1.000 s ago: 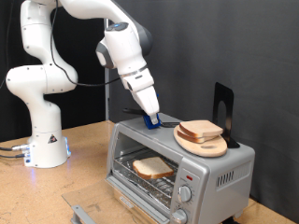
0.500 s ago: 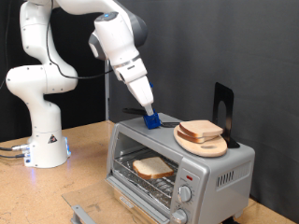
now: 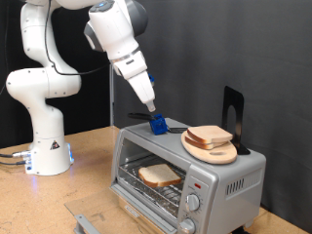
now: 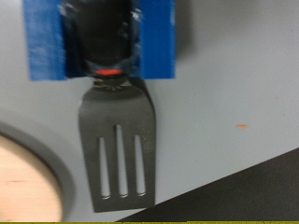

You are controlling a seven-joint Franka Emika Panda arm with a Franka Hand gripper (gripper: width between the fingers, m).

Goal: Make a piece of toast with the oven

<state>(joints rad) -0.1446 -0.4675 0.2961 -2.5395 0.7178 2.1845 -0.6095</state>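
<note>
Nearest the exterior camera, at the bottom of its view, the oven (image 3: 185, 174) stands with its glass door dropped open, and a piece of toast (image 3: 159, 175) lies on the wire rack inside; two round knobs sit on the front panel at the view's right. On the oven's flat top, toward the right, a round wooden board (image 3: 212, 149) carries more slices of bread (image 3: 210, 136), with a black stand (image 3: 232, 117) upright just behind it. Farther back on the oven top, the gripper (image 3: 156, 124) points down over the blue-wrapped handle of a black slotted spatula (image 4: 114, 149), whose blade lies flat on the grey surface in the wrist view. The fingers are not clamped on that handle; how far apart they are cannot be told.
</note>
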